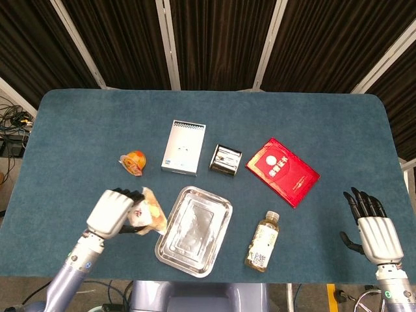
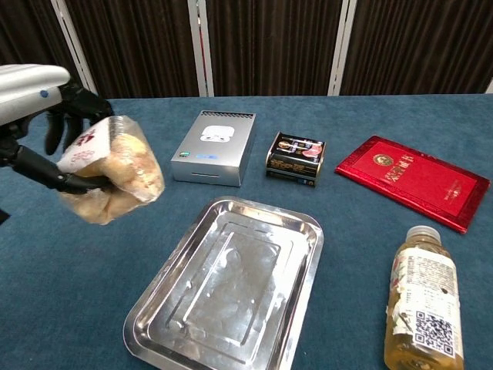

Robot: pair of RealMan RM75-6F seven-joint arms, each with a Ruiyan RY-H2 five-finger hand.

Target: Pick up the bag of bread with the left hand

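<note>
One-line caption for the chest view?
Left hand holds the bag of bread lifted above the table, beside the metal tray.
</note>
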